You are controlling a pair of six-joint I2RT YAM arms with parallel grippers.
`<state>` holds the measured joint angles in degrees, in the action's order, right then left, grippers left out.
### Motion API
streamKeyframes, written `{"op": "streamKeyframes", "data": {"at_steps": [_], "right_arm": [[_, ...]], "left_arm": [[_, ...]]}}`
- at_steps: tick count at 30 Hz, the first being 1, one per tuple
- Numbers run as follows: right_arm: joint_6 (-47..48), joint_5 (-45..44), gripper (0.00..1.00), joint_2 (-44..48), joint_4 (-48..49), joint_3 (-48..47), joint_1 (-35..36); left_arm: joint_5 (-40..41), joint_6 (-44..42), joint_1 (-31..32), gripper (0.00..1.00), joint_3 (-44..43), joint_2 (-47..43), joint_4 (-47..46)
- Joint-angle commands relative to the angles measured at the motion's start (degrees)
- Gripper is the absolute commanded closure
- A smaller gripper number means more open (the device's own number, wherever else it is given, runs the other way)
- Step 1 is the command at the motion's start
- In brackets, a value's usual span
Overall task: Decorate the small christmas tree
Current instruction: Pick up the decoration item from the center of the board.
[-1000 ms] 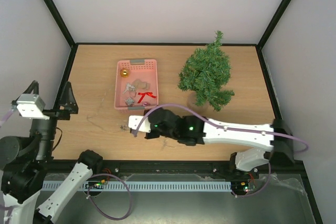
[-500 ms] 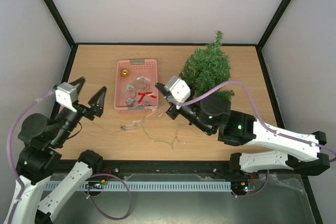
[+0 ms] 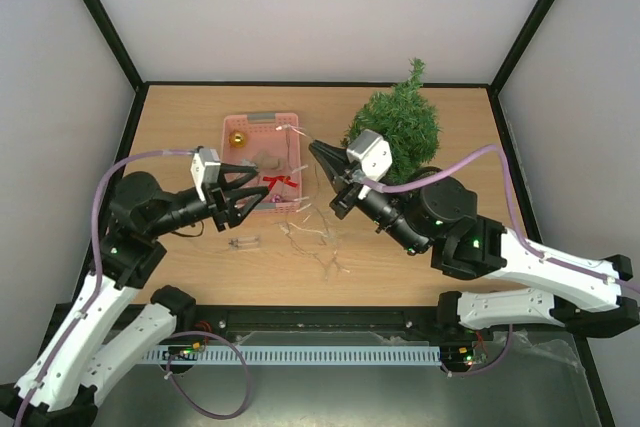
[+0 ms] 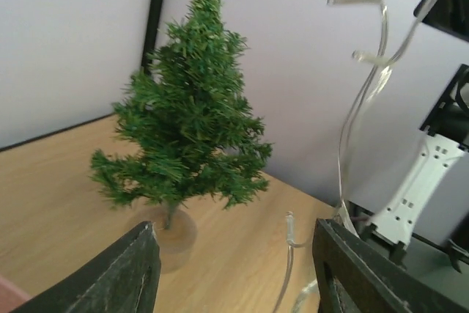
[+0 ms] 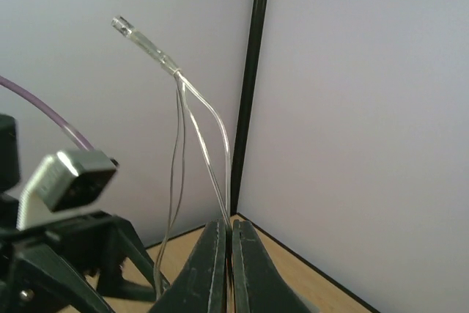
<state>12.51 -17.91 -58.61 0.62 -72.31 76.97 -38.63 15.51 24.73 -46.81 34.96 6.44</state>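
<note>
Right wrist view: my right pincer is clamped on the clear light-string wire. My left pincer stands wide apart, facing the small christmas tree.

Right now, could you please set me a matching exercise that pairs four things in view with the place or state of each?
Things:
1. small christmas tree
2. left gripper
3. right gripper
4. gold bauble

Places or states:
A. lying inside the pink basket
B. fingers spread wide, holding nothing
C. fingers shut on the light string
D. standing upright, undecorated

Pairs: 1-D, 2-B, 3-C, 4-A
</note>
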Motion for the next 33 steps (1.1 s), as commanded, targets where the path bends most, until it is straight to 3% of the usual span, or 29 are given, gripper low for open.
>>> {"op": "streamKeyframes", "data": {"at_steps": [1, 8, 13, 17, 22, 25, 27, 33], "right_arm": [[-0.97, 2.68, 0.98, 2.71, 4.77, 0.72, 0.37], [-1.85, 3.15, 0.98, 3.59, 6.01, 0.86, 0.4], [-2.69, 3.52, 0.98, 3.55, 7.6, 1.68, 0.38], [-3.56, 3.88, 0.98, 3.9, 8.96, 2.44, 0.37], [-4.44, 3.74, 0.98, 4.37, 10.77, 3.9, 0.38], [-4.52, 3.49, 0.98, 4.66, 10.14, 4.23, 0.42], [-3.92, 1.89, 0.98, 5.17, 9.13, 4.54, 0.39], [0.64, -12.22, 0.98, 8.31, 3.93, 6.07, 0.38]], "left_arm": [[-9.1, 1.21, -0.04, 0.43, 2.9, 2.25, -7.41], [-13.43, 2.46, 3.37, 0.46, 6.5, 4.83, -14.0], [-10.11, 0.72, 8.46, 0.42, 6.59, 7.67, -15.52], [-7.6, -0.23, 11.02, 0.45, 6.4, 10.18, -17.33], [-5.15, -3.43, 13.76, 0.57, 5.77, 12.88, -18.48], [-2.54, -5.82, 14.11, 0.83, 4.73, 13.27, -16.5], [0.45, -7.37, 14.12, 0.93, 4.02, 12.43, -14.09], [11.5, -9.92, 14.12, 0.98, 0.09, 8.0, -6.17]]}}
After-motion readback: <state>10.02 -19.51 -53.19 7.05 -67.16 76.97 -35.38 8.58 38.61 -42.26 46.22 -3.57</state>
